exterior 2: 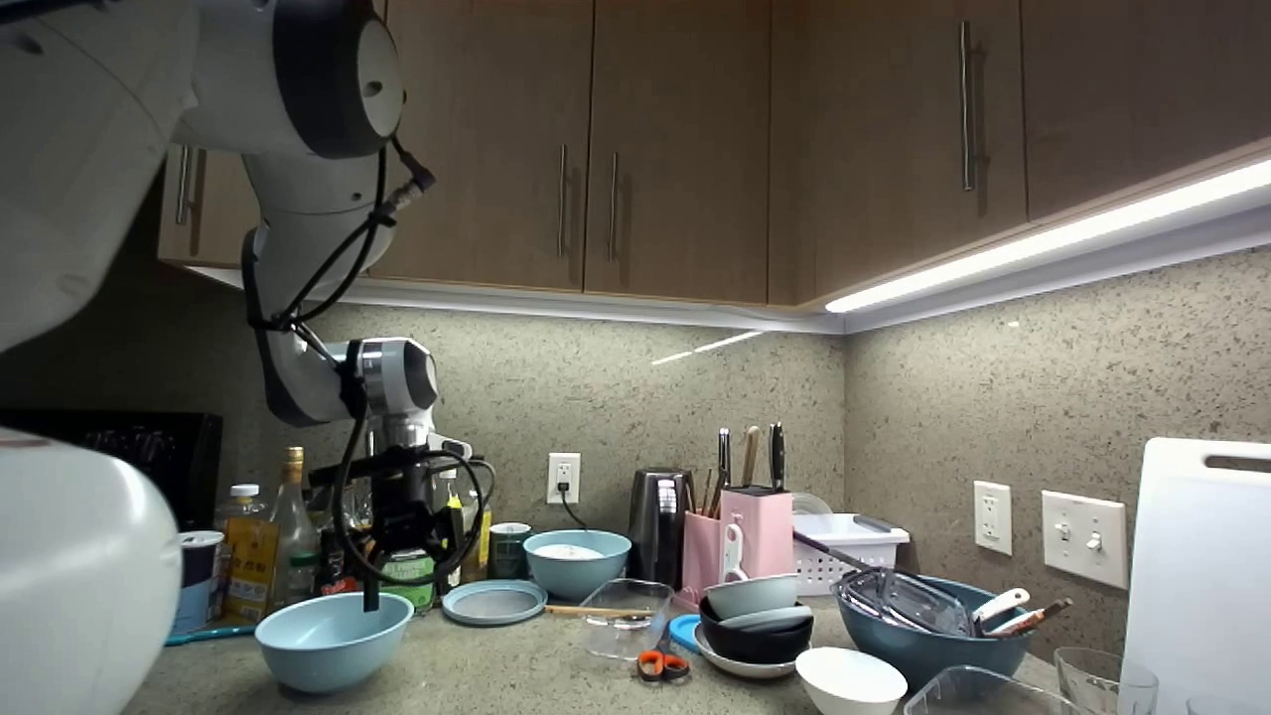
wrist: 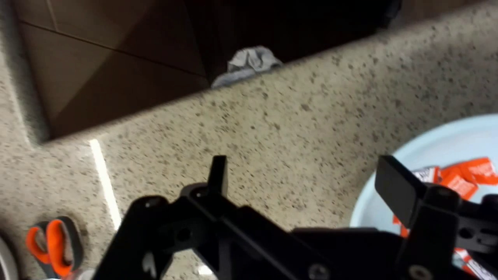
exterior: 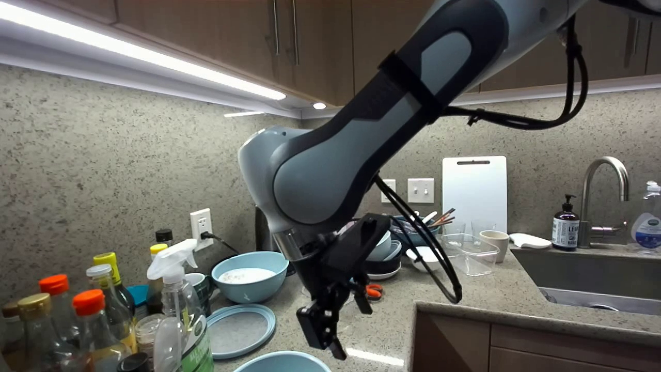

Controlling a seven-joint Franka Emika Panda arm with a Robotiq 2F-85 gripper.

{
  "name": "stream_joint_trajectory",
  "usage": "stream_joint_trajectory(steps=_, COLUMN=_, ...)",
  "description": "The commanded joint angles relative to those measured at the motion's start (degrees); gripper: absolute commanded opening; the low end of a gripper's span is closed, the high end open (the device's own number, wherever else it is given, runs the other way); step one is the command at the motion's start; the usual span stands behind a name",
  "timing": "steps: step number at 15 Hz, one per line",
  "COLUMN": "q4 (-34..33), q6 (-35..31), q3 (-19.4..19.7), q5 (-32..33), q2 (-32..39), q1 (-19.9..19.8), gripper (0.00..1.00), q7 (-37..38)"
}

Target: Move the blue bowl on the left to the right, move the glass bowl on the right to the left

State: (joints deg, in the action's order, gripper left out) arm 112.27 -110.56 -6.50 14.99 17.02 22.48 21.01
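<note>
- Going over to the glass bowl looks like the step in hand. In the wrist view, the blue bowl sits at the right edge of the frame, with orange packets [wrist: 463,184] inside. The fingers of the gripper [wrist: 302,165] are spread wide and hold nothing.
- One fingertip overlaps the blue bowl; the one nearer mid-frame is over the counter [wrist: 280,186]. I'd leave the blue bowl where it is and move over to the glass bowl by the scissors.
- In an exterior view, the blue bowl is at the lower left. What seems to be the glass bowl [exterior 2: 616,636] is at the lower middle, beside the scissors [exterior 2: 663,657].
- In an exterior view, the bottom edge cuts off the blue bowl. Don't bump the spray bottle [exterior: 178,294] at lower left.
</note>
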Motion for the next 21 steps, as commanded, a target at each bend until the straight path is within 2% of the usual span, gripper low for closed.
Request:
stream_joint_trajectory(steps=1, q4=3.3, q6=5.4, q3=-0.9, q5=3.9, q2=-6.1, q1=-2.2, gripper=1.00, q7=-2.7)
stream_joint_trajectory(steps=2, q4=0.1, q6=4.6, q3=-1.7, q5=2.3, q2=-2.3, q1=-2.2, gripper=1.00, q7=-0.9)
stream_joint_trajectory(steps=6, q4=1.1, q6=5.4, q3=-1.7, q5=2.9, q2=-4.4, q1=-3.0, gripper=1.00, q7=-1.3)
stream_joint_trajectory(steps=8, q4=0.6, q6=2.9, q3=-2.6, q5=1.7, q2=-3.1, q1=-4.3, gripper=1.00, q7=-11.5)
stream_joint_trajectory(steps=10, q4=-1.4, q6=2.1, q3=-2.5, q5=1.8, q2=-1.0, q1=-5.9, gripper=1.00, q7=-18.4)
stream_joint_trajectory(steps=14, q4=-5.0, q6=2.6, q3=-1.2, q5=5.7, q2=2.2, q1=-8.7, gripper=1.00, q7=-28.2)
stream_joint_trajectory(steps=21, q4=-7.5, q6=2.4, q3=-0.3, q5=6.1, q2=4.0, q1=-9.9, gripper=1.00, q7=-26.4)
